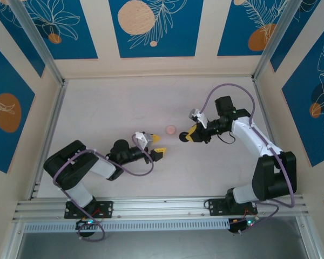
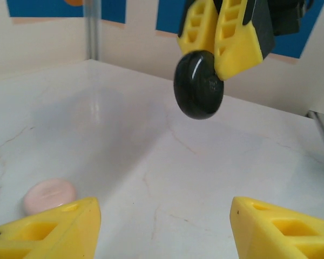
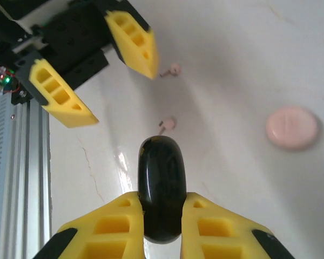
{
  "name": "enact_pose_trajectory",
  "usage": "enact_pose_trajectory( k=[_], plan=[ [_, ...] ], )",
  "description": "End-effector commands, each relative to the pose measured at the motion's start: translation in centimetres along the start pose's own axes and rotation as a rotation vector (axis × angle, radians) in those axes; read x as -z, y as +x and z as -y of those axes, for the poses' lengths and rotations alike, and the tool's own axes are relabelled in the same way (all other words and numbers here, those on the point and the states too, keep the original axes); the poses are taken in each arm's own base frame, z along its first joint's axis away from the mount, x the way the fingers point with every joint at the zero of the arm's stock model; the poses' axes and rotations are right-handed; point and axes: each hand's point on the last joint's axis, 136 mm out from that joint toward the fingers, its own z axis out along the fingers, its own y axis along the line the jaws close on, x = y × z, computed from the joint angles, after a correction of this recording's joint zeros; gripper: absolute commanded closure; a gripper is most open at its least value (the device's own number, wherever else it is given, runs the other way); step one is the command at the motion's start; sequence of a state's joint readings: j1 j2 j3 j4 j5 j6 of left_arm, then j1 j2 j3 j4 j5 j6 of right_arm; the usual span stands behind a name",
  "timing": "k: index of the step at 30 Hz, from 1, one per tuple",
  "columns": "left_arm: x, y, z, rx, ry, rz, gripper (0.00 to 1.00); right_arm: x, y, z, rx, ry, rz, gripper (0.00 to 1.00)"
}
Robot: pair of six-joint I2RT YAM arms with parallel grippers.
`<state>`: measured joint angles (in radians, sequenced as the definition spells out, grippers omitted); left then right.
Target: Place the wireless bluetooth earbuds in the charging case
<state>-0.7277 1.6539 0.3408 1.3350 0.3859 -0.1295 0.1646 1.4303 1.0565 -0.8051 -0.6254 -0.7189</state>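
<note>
The tabletop (image 1: 113, 108) is a pale, off-white surface with faint hairline veins running across it. Cream walls (image 1: 162, 66) stand along its left, far and right edges, carrying blue panels (image 1: 151, 21) printed with white leaf outlines and orange discs. Slanting aluminium posts (image 1: 39, 43) rise at both far corners, and a ribbed aluminium rail (image 1: 162, 208) runs along the near edge.

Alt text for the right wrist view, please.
The right gripper clamps a black case on edge over the white table. Beyond it the left gripper stands open, with two pink earbuds lying on the table near it and a pink case lying flat at the right.
</note>
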Motion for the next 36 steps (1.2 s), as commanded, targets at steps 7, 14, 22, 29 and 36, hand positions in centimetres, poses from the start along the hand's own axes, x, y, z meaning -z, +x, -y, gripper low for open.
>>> enact_pose_trajectory(
  k=[7,14,22,29,36],
  plan=[
    [0.5,2.0,-2.3,0.117,-0.159,-0.125,0.37,0.4,5.3,4.0,-0.386,0.045,-0.168,0.84],
    [1.0,3.8,-3.6,0.147,-0.252,-0.301,0.37,-0.4,9.1,5.8,-0.562,0.026,-0.305,0.86],
    [1.4,4.4,-3.8,0.155,-0.280,-0.474,0.37,-1.0,10.8,6.7,-0.650,-0.006,-0.356,0.86],
    [1.4,4.2,-4.0,0.162,-0.291,-0.591,0.38,-1.3,11.4,7.4,-0.686,-0.009,-0.382,0.84],
    [1.3,3.5,-4.2,0.153,-0.298,-0.684,0.38,-1.1,12.1,8.1,-0.680,0.034,-0.408,0.76]
  ],
)
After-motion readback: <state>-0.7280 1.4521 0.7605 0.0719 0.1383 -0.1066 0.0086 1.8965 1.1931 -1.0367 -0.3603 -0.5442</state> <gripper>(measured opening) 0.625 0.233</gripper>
